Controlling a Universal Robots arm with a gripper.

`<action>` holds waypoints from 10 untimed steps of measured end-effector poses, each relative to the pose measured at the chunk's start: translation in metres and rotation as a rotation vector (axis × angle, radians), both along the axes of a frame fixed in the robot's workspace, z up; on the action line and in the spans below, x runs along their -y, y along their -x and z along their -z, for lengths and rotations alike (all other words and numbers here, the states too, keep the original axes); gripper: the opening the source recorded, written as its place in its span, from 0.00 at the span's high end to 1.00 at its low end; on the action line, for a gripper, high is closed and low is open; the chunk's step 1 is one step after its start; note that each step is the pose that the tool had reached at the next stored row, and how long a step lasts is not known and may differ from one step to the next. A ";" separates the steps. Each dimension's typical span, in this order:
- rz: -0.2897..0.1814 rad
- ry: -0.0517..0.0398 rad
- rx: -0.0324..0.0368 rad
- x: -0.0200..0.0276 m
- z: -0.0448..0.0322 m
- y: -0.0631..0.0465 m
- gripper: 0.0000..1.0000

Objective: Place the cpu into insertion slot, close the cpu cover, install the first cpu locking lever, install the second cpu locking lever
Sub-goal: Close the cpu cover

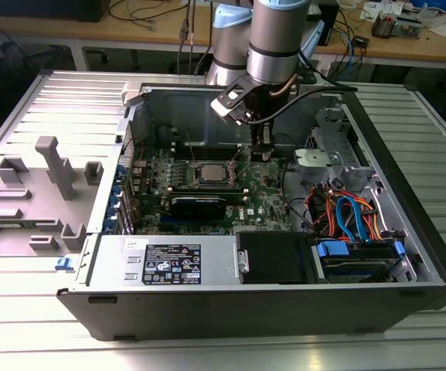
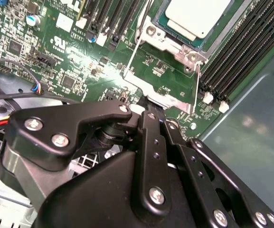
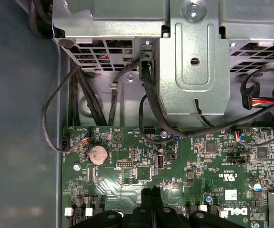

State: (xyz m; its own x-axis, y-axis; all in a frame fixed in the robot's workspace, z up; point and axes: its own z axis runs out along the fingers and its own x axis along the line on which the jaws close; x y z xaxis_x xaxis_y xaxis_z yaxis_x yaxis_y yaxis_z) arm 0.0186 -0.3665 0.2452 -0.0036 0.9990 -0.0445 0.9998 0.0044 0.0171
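Observation:
The cpu (image 1: 211,171) (image 2: 198,14), a square chip with a silver-grey top, lies in the insertion slot (image 1: 199,182) (image 2: 174,47) on the green motherboard inside the open computer case. The silver cpu cover (image 2: 158,35) stands open beside the chip. Two thin wire locking levers (image 2: 131,54) (image 2: 196,88) are raised. My gripper (image 1: 262,153) (image 2: 158,116) (image 3: 151,191) hangs just above the board at the socket's side toward the exterior view's right. Its black fingers are shut together with nothing between them.
Long black memory slots (image 2: 250,52) flank the socket. A black card (image 1: 198,205) and the power supply (image 1: 168,263) lie nearer the case's front. A metal drive cage (image 3: 193,61) and cable bundles (image 1: 346,212) crowd the exterior view's right. A grey fixture (image 1: 52,166) stands left of the case.

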 end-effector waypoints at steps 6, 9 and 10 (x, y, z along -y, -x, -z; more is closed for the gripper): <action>0.000 0.0002 -0.0035 0.0000 0.0004 0.005 0.89; 0.000 0.0001 -0.0038 0.0001 0.0005 0.009 0.89; 0.000 0.0000 -0.0037 0.0000 0.0005 0.010 0.89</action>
